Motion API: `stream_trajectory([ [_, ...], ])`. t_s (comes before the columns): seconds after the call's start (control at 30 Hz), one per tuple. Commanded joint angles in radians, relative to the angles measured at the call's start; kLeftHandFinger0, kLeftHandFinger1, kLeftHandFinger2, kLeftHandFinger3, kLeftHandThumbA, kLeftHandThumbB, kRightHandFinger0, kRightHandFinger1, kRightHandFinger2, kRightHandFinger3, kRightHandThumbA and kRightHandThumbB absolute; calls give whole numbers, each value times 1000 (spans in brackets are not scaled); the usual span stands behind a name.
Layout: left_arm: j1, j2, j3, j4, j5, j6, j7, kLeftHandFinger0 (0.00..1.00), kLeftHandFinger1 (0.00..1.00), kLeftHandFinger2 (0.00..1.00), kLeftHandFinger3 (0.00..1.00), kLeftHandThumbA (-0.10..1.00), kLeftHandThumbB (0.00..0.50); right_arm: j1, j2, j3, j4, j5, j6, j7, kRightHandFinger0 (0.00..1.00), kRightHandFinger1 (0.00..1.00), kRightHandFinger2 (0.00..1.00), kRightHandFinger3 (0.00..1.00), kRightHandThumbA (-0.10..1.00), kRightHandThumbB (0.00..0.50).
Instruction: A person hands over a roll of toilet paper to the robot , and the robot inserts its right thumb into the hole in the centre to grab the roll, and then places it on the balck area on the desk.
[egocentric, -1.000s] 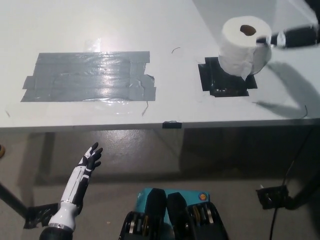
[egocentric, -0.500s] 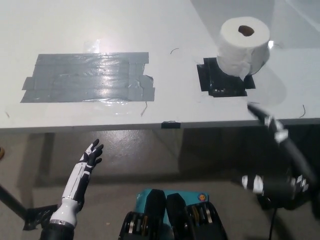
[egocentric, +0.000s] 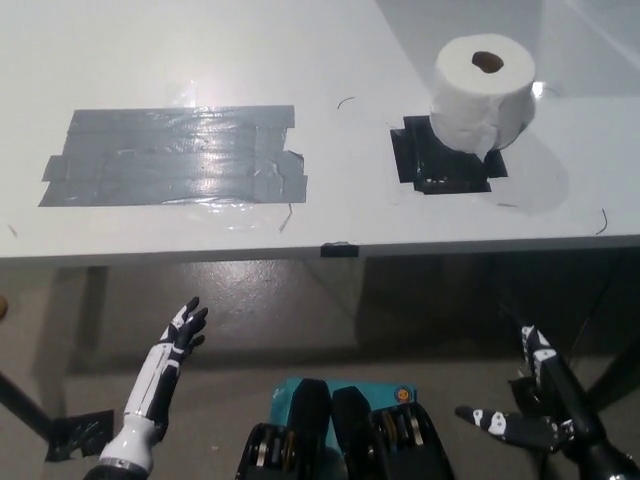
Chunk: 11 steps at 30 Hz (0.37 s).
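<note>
A white roll of toilet paper (egocentric: 483, 92) stands upright on the black taped square (egocentric: 447, 157) at the right of the white desk (egocentric: 330, 215), its brown core hole facing up. My black right hand (egocentric: 535, 405) hangs low at the bottom right, below the desk's front edge and well clear of the roll, fingers spread and holding nothing. My white left hand (egocentric: 178, 335) rests at the lower left under the desk edge, fingers apart and empty.
A large patch of grey tape strips (egocentric: 175, 155) covers part of the desk's left half. A small black clip (egocentric: 339, 249) sits on the desk's front edge. Grey floor lies below the desk.
My right hand let go of the roll and dropped from the desk's right side to below the front edge. The roll stays standing on the black square. The left hand barely moved.
</note>
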Motion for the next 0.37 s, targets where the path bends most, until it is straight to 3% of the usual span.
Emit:
stream_trajectory([
  [0.0, 10, 3, -10, -52, -11, -20, -12, 987, 1000, 1000, 1000, 1000, 492, 14, 3, -24, 57, 68, -219, -65, 1000, 1000, 1000, 1000, 882, 200],
  [0.17, 16, 1, -9, -64, -22, -10, -17, 1000, 1000, 1000, 1000, 1000, 493, 16, 0, -16, 56, 69, -217, -67, 1000, 1000, 1000, 1000, 894, 237],
  [0.33, 15, 4, -7, -65, -27, -10, -18, 982, 1000, 1000, 1000, 1000, 485, 11, -6, -6, 55, 64, -217, -71, 1000, 1000, 1000, 1000, 897, 234],
])
